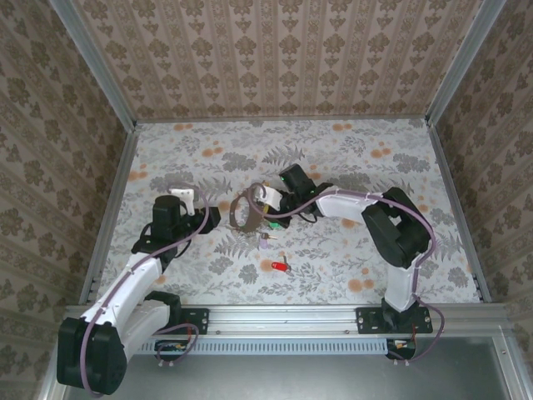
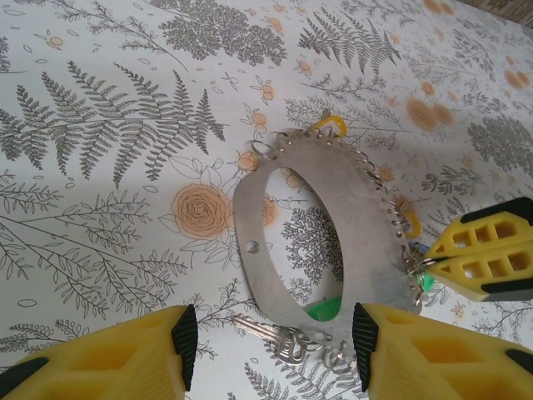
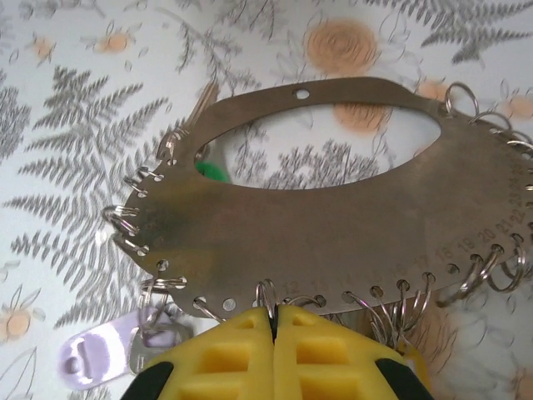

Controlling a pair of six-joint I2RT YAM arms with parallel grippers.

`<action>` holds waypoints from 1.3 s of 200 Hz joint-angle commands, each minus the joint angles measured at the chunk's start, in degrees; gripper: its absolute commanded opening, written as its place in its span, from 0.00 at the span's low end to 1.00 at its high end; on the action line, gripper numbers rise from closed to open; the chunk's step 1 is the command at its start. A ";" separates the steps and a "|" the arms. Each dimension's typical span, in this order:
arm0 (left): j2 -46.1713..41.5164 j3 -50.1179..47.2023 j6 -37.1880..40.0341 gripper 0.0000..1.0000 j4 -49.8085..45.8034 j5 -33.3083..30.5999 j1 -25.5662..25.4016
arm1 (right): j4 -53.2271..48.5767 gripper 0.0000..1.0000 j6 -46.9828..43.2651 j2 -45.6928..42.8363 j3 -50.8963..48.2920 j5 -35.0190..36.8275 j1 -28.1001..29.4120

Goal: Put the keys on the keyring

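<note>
keyring [image 3: 333, 225] stands between claws: right claw [image 3: 273, 318] pressed together at its rim, left claw [image 2: 271, 333] spread beside it.

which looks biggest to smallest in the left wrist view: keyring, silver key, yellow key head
1. keyring
2. silver key
3. yellow key head, partly hidden behind the keyring and farther off, so this rank is unsure

The keyring [image 3: 333, 225], a flat grey-brown hoop of sheet metal, looks dull and brushed with darker stains, while the thin wire loops [image 3: 125, 221] along its rim are bright and shiny. The fingers [image 3: 225, 358] of the right gripper [image 3: 273, 317] are matt yellow plastic with a moulded grid. The flower-printed table cover [image 2: 100, 208] looks smooth and matt, and the small silver key [image 2: 254, 327] is glossy metal.
</note>
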 commanded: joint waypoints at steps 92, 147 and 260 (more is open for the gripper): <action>8.69 3.44 -0.87 0.56 -0.34 -8.13 -2.19 | -9.58 0.34 -2.43 -1.00 4.43 0.49 -4.37; 29.01 17.37 4.13 0.57 -4.32 -12.77 -6.66 | -14.48 0.37 -3.76 3.59 8.89 2.63 -1.71; 39.58 26.94 0.60 0.60 -14.92 -7.74 -1.62 | -15.84 0.36 4.40 13.45 19.49 8.48 -2.39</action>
